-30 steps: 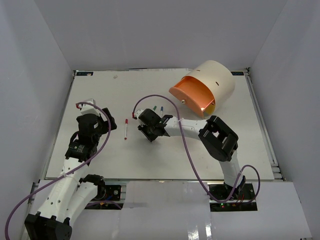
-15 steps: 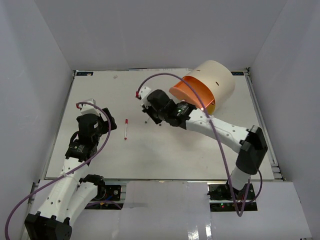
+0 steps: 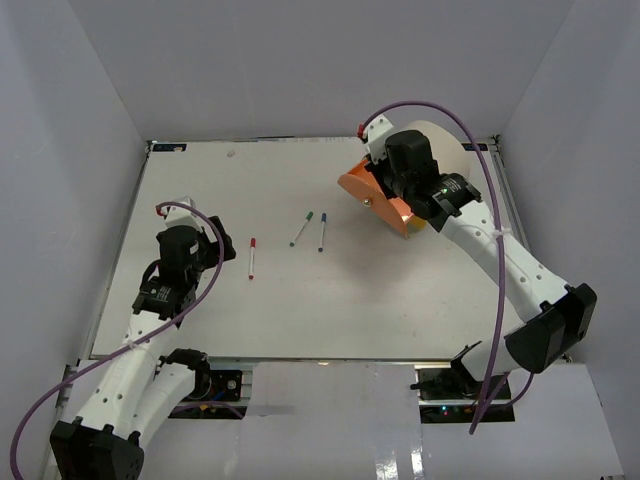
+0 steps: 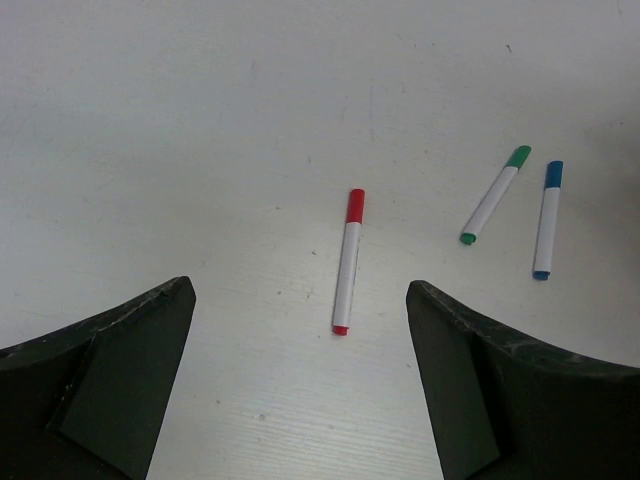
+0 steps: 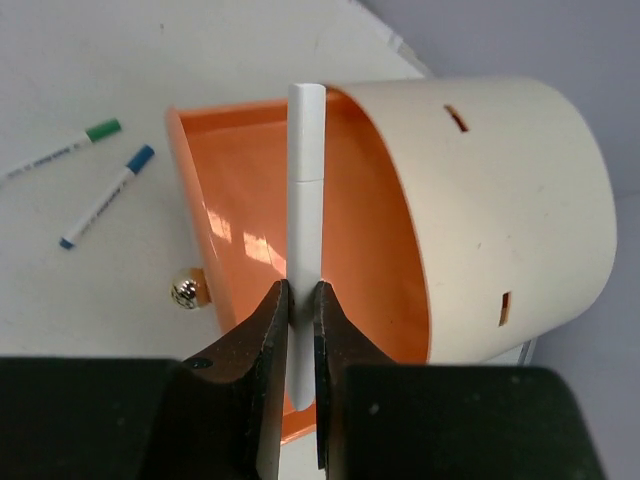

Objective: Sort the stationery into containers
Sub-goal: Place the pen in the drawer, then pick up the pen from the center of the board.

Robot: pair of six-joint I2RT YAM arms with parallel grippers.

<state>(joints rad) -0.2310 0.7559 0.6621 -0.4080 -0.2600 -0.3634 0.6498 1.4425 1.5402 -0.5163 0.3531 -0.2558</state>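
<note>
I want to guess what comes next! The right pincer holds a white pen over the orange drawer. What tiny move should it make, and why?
Probably open the right pincer and drop the white pen: the pen is gripped right over the open orange drawer.

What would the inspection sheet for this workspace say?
Surface: white table, faint marks.
Job's things: red pen, green pen and blue pen lie loose on the table; white pen held over the open orange drawer of the cream organiser.
Clutter: nothing seen.
Jaws: left jaws open above the table, red pen ahead; right jaws shut on the white pen.
Cables: purple left cable and right cable loop off the arms, clear of the pens.
Surroundings: plain white walls on three sides.
</note>
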